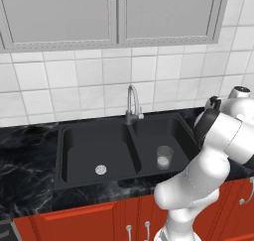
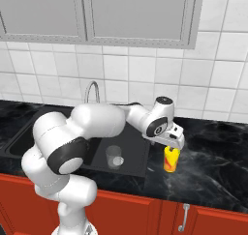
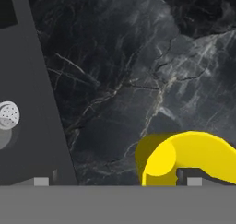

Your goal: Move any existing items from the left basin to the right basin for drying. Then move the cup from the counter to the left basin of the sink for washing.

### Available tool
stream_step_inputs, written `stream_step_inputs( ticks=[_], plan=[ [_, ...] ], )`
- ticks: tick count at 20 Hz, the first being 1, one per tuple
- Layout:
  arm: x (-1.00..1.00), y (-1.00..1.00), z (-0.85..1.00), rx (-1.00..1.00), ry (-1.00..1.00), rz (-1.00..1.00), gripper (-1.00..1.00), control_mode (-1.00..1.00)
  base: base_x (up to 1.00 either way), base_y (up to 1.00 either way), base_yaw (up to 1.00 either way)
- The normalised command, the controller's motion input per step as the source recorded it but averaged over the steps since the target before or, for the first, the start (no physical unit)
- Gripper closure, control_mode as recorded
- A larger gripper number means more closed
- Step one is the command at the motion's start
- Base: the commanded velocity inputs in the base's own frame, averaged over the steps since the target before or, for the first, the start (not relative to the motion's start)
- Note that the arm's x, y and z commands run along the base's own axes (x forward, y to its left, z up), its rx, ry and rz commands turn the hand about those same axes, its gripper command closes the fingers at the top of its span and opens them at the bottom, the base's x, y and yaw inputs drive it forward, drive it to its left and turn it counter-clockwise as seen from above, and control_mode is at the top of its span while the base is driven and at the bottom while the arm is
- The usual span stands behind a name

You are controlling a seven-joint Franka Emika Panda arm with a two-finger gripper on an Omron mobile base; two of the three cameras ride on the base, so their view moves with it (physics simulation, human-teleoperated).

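Note:
The yellow cup (image 2: 171, 161) stands upright on the black marble counter (image 2: 208, 166), just right of the sink. My gripper (image 2: 170, 147) hangs directly over it, open and holding nothing. In the hand view the cup (image 3: 189, 156) sits low and to the right, by the right fingertip (image 3: 193, 181), and the gripper (image 3: 117, 181) has its tips wide apart. The clear glass tumbler (image 1: 164, 157) stands upright in the right basin (image 1: 149, 136), seen also as the tumbler (image 2: 114, 156) behind my arm. The left basin (image 1: 84, 155) holds just its silver drain (image 1: 100, 169).
A tall curved chrome tap (image 1: 131, 103) rises behind the sink's divider. White wall tiles and grey cabinets lie beyond. Red cabinet fronts run below the counter edge. Open marble (image 3: 115, 57) stretches past the cup, with the sink rim (image 3: 41, 103) on its left.

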Motion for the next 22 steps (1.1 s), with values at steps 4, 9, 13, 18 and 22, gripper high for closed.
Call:
stream_step_inputs(
  ticks=[4, 9, 13, 18, 22],
  plan=[
    [0.00, -0.08, -0.11, 0.00, 0.01, 0.06, -1.00, -1.00, 0.00, 0.00, 0.00],
    [0.00, -0.03, -0.12, 0.00, 0.02, 0.04, -1.00, -1.00, 0.00, 0.00, 0.00],
    [0.03, 0.00, -0.13, 0.00, 0.02, 0.03, -1.00, -1.00, 0.00, 0.00, 0.00],
    [0.06, 0.00, -0.15, 0.00, 0.02, 0.04, -1.00, -1.00, 0.00, 0.00, 0.00],
    [0.05, 0.00, -0.15, 0.00, 0.02, 0.05, -1.00, -1.00, 0.00, 0.00, 0.00]
  ],
)
